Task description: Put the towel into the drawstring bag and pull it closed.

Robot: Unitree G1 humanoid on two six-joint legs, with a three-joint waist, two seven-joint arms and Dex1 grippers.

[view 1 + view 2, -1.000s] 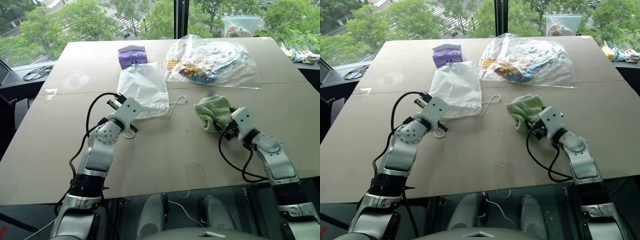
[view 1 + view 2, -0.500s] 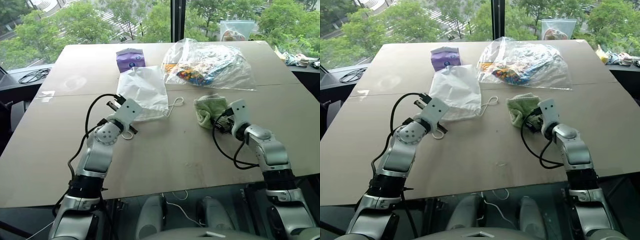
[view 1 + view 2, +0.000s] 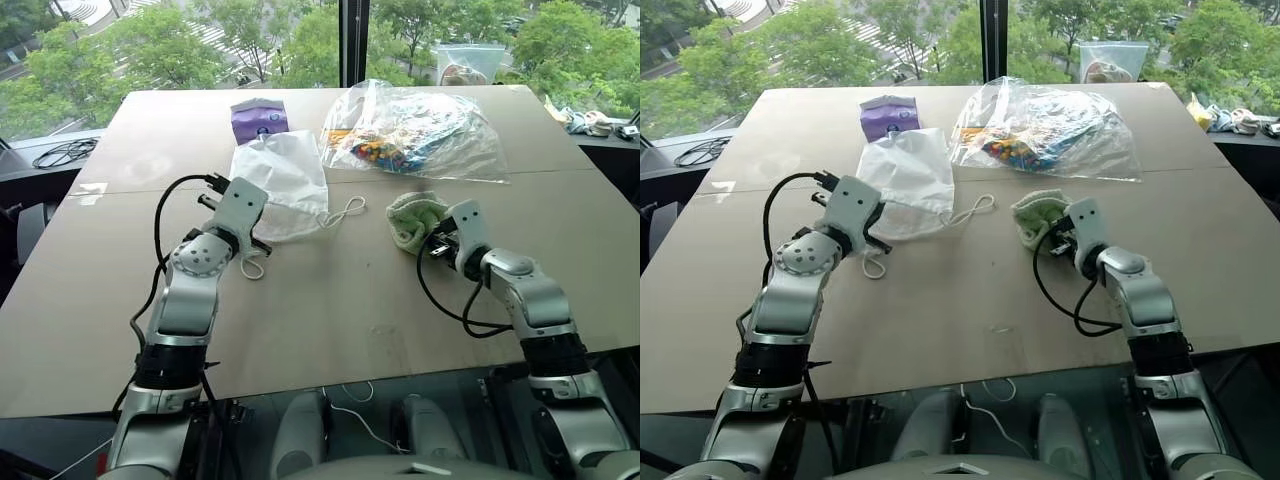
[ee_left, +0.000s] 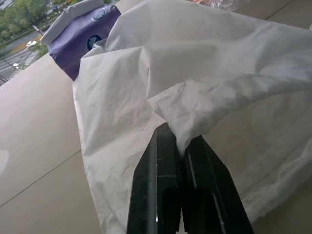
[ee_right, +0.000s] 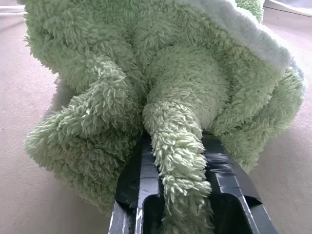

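Left eye view: the bag (image 3: pixel 282 183) lies on the surface (image 3: pixel 330 310) a little left of centre, its cord (image 3: pixel 342 213) looping out at 4 o'clock from it. The left claw (image 3: pixel 232 200) sits at the bag's 8 o'clock edge, closed on the fabric. The towel (image 3: pixel 416 220) lies right of centre, at 3 o'clock from the bag and well apart from it. The right claw (image 3: pixel 440 243) meets the towel at its 5 o'clock corner. A purple packet (image 3: pixel 259 117) rests at 12 o'clock from the bag, and a clear sack of colourful items (image 3: pixel 415 128) at 12 o'clock from the towel.

Right eye view: same layout; the towel (image 3: pixel 1037 214) touches the right claw (image 3: pixel 1058 240).

Left wrist view: the two black fingers (image 4: pixel 161 185) are pressed together, pinching a raised fold of the bag (image 4: pixel 204 78), which spreads from the tips. The packet (image 4: pixel 80 34) lies beyond, toward 11 o'clock.

Right wrist view: a thick fold of the towel (image 5: pixel 161 83) runs down between the fingers (image 5: pixel 131 180), which clamp it from both sides; the rest bulges just past the tips, on the surface.
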